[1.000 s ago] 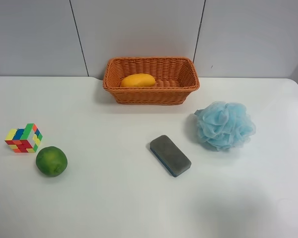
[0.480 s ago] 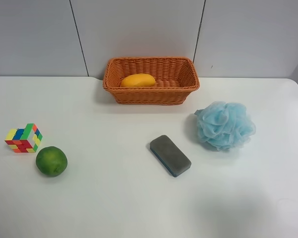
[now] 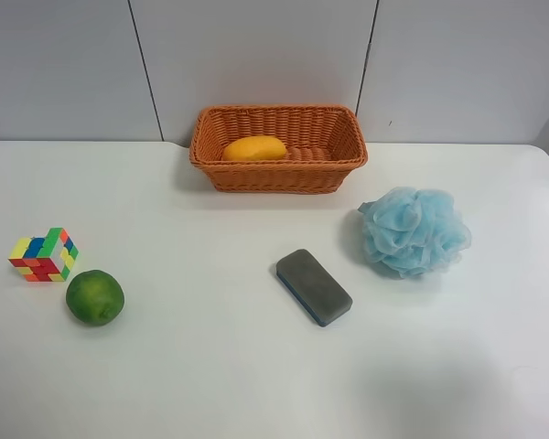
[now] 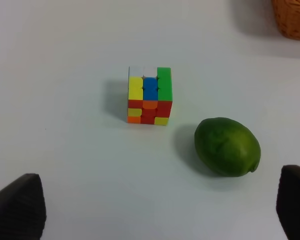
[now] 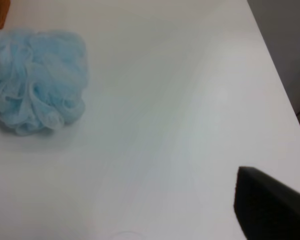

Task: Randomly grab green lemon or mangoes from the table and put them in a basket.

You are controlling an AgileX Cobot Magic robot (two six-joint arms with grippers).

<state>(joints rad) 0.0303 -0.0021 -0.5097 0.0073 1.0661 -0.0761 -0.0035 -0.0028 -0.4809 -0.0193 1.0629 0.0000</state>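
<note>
The green lemon [image 3: 95,297] lies on the white table [image 3: 210,375] at the exterior high view's left front, next to a puzzle cube. The yellow-orange mango [image 3: 253,148] lies inside the wicker basket [image 3: 279,176] at the table's back middle. No arm shows in the exterior high view. In the left wrist view my left gripper [image 4: 157,202] is open and empty, its fingers [image 4: 20,205] spread wide, with the green lemon [image 4: 227,146] just beyond one finger. My right gripper [image 5: 150,225] shows only one dark finger [image 5: 270,205], far to one side, over bare table.
A multicoloured puzzle cube [image 3: 44,254] sits beside the lemon and shows in the left wrist view [image 4: 150,95]. A grey-blue eraser block [image 3: 314,286] lies mid-table. A light blue bath pouf [image 3: 414,230] sits toward the right and shows in the right wrist view [image 5: 35,80]. The table's edge [image 5: 275,75] runs close by.
</note>
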